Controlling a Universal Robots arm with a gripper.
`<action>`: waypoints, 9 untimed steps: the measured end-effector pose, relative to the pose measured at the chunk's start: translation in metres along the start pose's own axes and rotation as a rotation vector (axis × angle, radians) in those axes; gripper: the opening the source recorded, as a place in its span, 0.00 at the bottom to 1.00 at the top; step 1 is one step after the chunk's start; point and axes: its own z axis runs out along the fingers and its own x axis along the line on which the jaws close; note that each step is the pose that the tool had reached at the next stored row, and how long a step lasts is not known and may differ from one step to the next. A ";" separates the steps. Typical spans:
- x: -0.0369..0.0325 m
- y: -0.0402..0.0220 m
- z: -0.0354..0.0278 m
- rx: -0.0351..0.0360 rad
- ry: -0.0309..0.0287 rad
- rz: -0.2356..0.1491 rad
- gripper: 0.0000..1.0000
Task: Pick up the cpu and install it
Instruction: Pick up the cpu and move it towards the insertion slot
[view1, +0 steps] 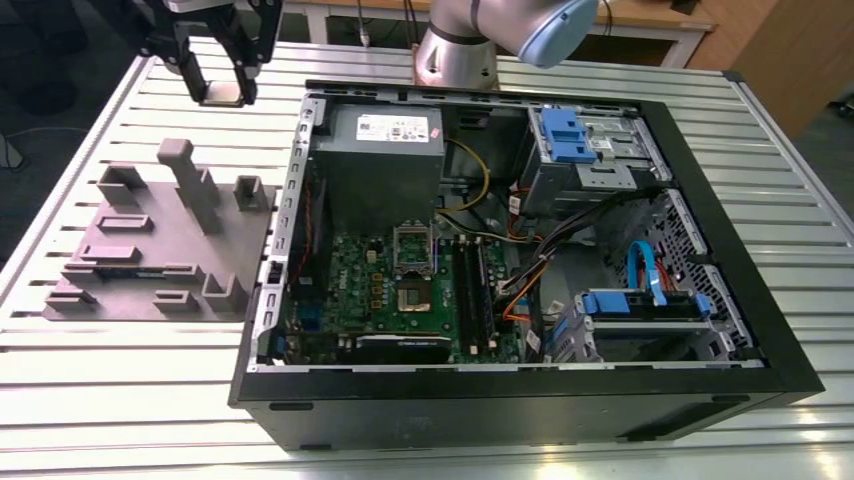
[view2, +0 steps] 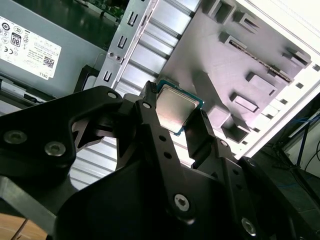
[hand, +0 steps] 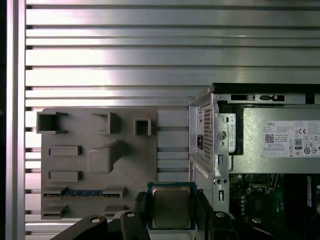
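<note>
The robot's gripper (hand: 171, 207) was clamped on the chip (hand: 171, 206), its two black fingers (view2: 150, 107) pressing opposite edges and the silver metal top facing both wrist cameras. The chip was near enough square that it had no long side to speak of, and it hung clear of everything beneath it. Below it lay the grey plastic tray (hand: 100, 160) of upright blocks and pockets, resting on the slatted metal table (hand: 150, 50). In the exterior view the gripper (view1: 224, 90) stood at about 11 o'clock in the picture, above the tray's far edge and just outside the wall of the open computer case (view1: 747, 330). Beyond that wall sat the power supply (view1: 380, 150), with the green circuit board (view1: 360, 290) below it. What appeared to be the board's open socket (view1: 416, 296) lay at roughly 5 o'clock from the gripper, well apart from it. The chip had been lifted but was not yet inside the case.
</note>
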 end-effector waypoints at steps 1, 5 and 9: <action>-0.0003 0.0000 0.0000 0.0000 0.0001 0.000 0.47; -0.0017 0.0000 0.0001 -0.0001 -0.0001 0.000 0.47; -0.0031 0.0001 0.0001 -0.0001 -0.0001 0.000 0.47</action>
